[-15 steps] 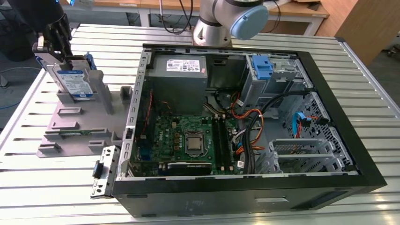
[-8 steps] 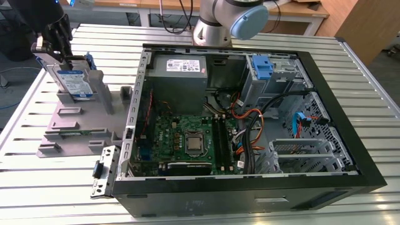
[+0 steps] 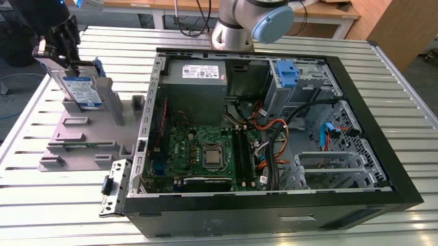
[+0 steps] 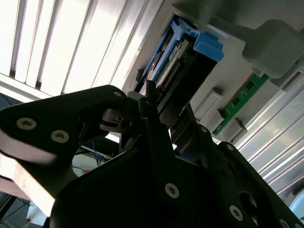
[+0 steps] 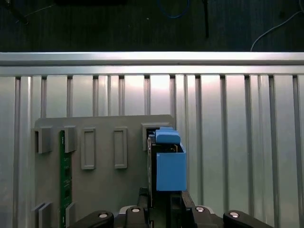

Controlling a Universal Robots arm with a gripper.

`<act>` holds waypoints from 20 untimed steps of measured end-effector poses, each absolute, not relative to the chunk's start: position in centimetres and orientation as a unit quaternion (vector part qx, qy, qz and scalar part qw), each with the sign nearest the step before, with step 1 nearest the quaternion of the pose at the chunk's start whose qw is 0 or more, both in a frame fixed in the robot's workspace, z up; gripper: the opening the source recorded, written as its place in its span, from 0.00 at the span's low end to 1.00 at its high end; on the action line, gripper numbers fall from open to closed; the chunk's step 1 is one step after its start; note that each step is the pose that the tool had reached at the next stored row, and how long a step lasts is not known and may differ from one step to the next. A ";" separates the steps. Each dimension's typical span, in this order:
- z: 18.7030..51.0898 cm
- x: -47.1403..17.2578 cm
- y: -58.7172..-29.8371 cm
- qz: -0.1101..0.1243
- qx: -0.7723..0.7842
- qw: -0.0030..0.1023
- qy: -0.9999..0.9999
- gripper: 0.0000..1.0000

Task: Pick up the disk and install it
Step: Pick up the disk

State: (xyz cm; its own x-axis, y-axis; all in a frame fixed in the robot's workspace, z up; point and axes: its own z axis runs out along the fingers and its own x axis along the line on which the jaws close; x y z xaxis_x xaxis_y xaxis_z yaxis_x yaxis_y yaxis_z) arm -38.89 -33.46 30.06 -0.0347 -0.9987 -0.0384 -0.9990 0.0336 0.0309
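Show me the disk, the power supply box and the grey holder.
the disk (image 3: 81, 91): exterior view, its blue-and-white label.
the power supply box (image 3: 195, 96): exterior view, grey face below its white label.
the grey holder (image 3: 102, 134): exterior view, its flat base.

Standing here, I can't make out any lettering. The disk (image 3: 80, 86), upright in the grey holder (image 3: 77, 134) near the slatted table's (image 3: 61, 205) edge at the exterior view's left, carries a blue-and-white label (image 3: 83, 94) whose print is too fine to read. The power supply (image 3: 195, 89), in a far corner of the computer case (image 3: 260, 211), wears a white label (image 3: 200, 70), equally illegible.
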 end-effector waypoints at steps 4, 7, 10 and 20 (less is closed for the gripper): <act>30.1 -38.9 -33.5 0.024 -0.686 0.003 0.727 0.35; 30.1 -39.0 -33.5 0.024 -0.686 0.003 0.727 0.35; 30.1 -39.1 -33.5 0.024 -0.687 0.004 0.727 0.35; 30.0 -39.1 -33.5 0.024 -0.701 0.004 0.713 0.35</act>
